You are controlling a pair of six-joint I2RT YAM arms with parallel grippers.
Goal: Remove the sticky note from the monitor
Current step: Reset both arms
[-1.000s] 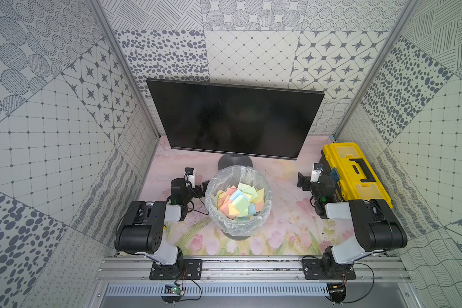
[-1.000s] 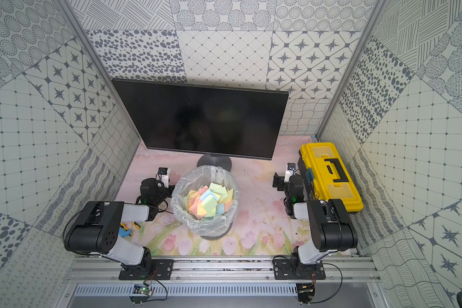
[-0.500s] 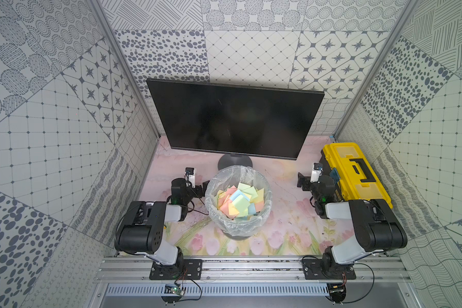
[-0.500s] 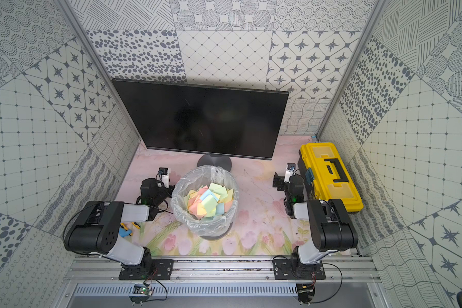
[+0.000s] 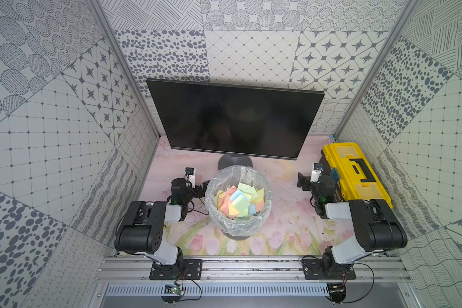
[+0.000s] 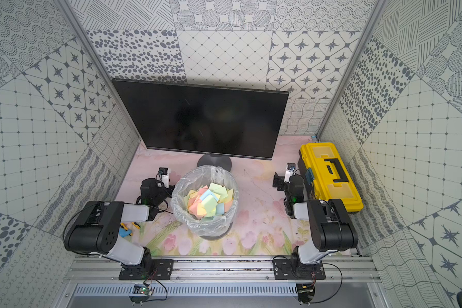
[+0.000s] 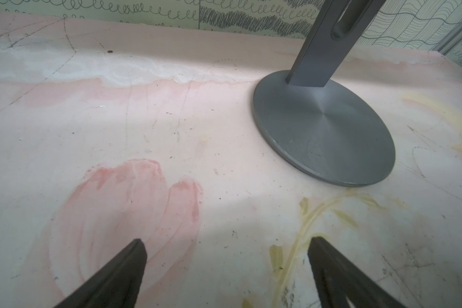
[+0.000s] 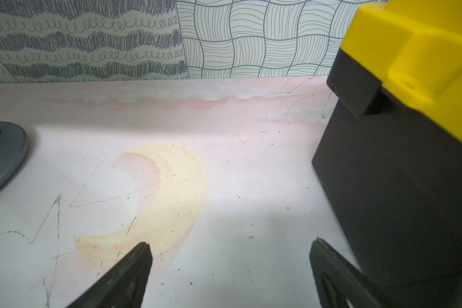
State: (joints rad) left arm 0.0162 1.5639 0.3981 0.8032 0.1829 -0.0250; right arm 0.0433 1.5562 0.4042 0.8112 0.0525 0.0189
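Observation:
The monitor [image 5: 232,120] stands at the back of the table, its screen dark and blank in both top views. The sticky note is out of view; nothing is stuck on the screen. The monitor's round grey stand base [image 7: 323,130] sits just ahead of my left gripper [image 7: 226,245], which hangs open and empty low over the mat. In a top view that gripper [image 5: 202,184] is beside the bin. My right gripper [image 8: 231,245] is also open and empty, low over the mat next to the toolbox, with the stand base [image 8: 0,154] off to its side.
A bin lined with a clear bag [image 5: 214,186] stands between the arms and holds several coloured paper squares [image 5: 239,201]. A yellow and black toolbox [image 5: 355,173] lies along the right wall, close to the right gripper. Small blue and yellow items [image 6: 126,232] lie under the left arm.

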